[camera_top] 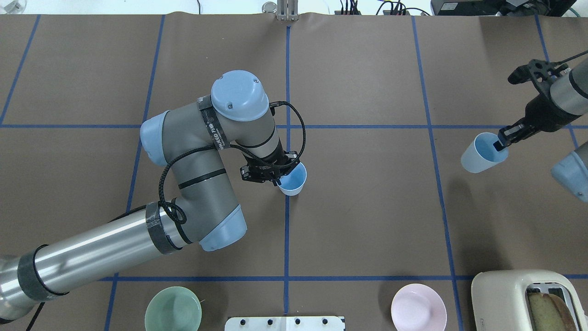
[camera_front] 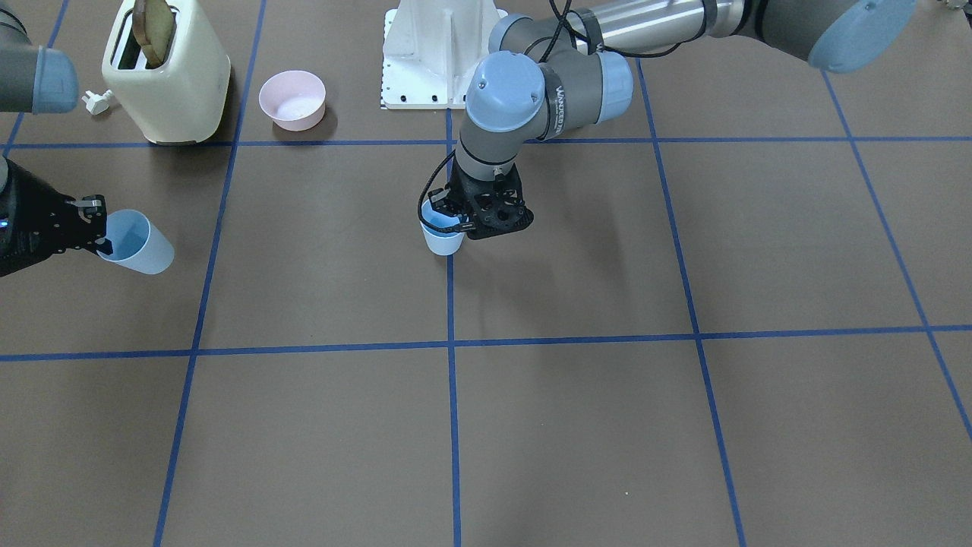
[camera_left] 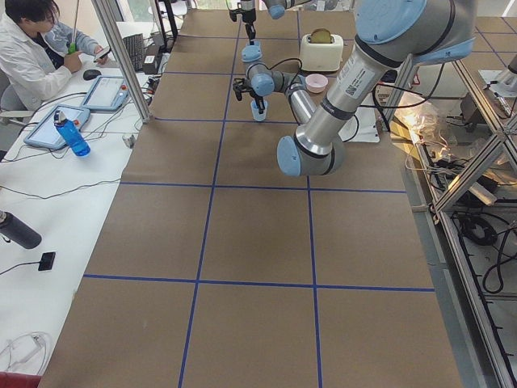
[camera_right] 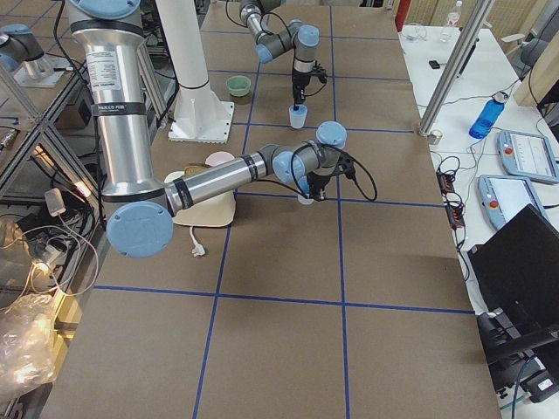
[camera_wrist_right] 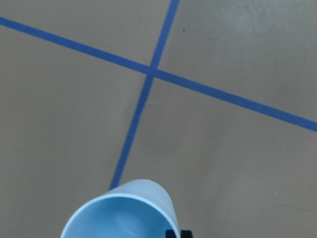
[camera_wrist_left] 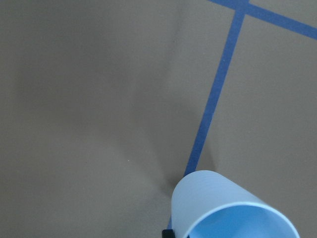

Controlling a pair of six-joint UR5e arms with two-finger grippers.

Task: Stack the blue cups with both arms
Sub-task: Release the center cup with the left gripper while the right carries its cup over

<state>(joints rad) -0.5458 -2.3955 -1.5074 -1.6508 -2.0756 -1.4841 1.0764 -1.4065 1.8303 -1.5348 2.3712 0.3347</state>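
Both sets of jaws pinch a rim — the left gripper (camera_top: pixel 280 179) holds the centre blue cup (camera_top: pixel 295 183) upright over the middle tape line (camera_top: pixel 286 239), and the right gripper (camera_top: pixel 500 143) holds the second blue cup (camera_top: pixel 477 158) tilted, far right — well apart from the first.

one blue cup (camera_top: pixel 292 181) stands upright mid-table; the other blue cup (camera_top: pixel 482 155) is tilted, well apart.

White lettering runs along a black band (camera_front: pixel 560 99) on the left arm (camera_front: pixel 581 80), too blurred to read reliably.
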